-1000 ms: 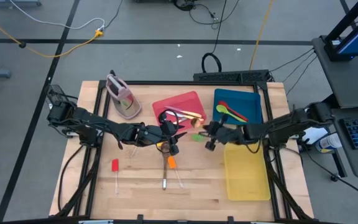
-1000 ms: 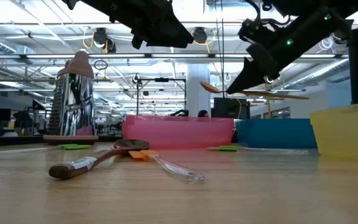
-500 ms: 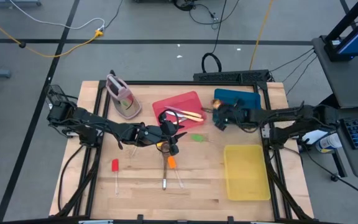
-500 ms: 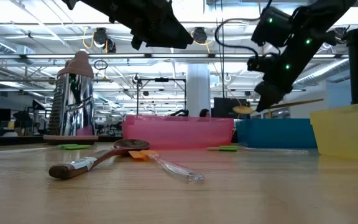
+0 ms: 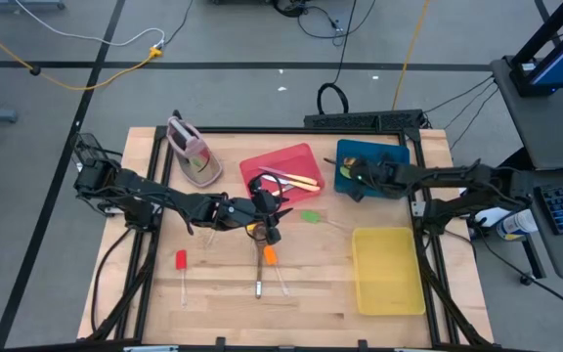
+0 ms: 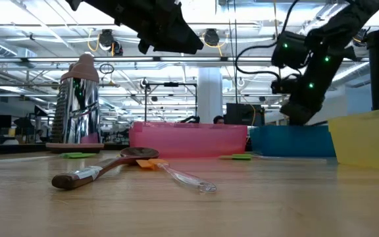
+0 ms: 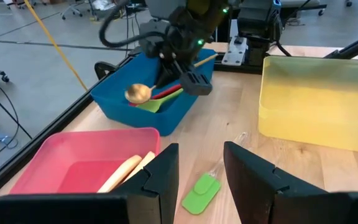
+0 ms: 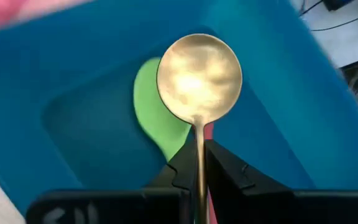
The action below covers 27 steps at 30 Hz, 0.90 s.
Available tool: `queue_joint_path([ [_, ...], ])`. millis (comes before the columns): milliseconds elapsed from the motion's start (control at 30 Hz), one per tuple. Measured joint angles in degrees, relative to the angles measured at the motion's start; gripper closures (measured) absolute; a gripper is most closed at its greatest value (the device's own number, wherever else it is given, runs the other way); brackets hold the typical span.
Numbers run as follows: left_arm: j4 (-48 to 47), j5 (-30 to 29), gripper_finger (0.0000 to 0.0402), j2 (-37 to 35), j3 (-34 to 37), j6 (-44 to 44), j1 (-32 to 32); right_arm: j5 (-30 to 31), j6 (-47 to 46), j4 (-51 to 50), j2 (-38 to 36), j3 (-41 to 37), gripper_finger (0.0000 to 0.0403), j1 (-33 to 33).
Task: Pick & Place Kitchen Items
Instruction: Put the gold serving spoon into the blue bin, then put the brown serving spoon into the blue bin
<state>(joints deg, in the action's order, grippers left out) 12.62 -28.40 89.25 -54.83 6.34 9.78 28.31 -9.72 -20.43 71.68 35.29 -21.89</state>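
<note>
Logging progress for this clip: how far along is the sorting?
Partly done. The red tray holds cream-handled knives; the blue tray holds a green spoon. The right end effector is shut on a gold spoon above it. The left end effector hangs open. Left: green spatula, red spatula, orange spatula.

Light wooden slatted table point(image 5: 213, 298) carries a pink-grey box grater, flat red tray point(image 5: 283, 164), blue tray point(image 5: 387, 154), yellow tray point(image 5: 387, 271), plus loose clear-handled utensils with red point(image 5: 181, 261), orange point(image 5: 270, 255) and green point(image 5: 309, 217) heads.
</note>
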Motion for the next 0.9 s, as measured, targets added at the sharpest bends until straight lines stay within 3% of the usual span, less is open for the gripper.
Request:
queue_joint_path([
  [267, -0.51, -0.01, 0.027, 0.0, 0.0, 0.21, 0.0, 0.0, 3.74, 8.19, -0.22, -5.16, 0.0383, -1.35],
  [633, -0.46, -0.01, 0.027, 0.0, 0.0, 0.18, -0.02, -0.04, 3.78, 12.53, -0.04, -5.64, 0.0381, -1.77],
  [900, -0.48, -0.01, 0.027, 0.0, 0.0, 0.16, 0.0, 0.05, 3.77, 12.55, -0.07, -5.66, 0.0342, -1.77],
])
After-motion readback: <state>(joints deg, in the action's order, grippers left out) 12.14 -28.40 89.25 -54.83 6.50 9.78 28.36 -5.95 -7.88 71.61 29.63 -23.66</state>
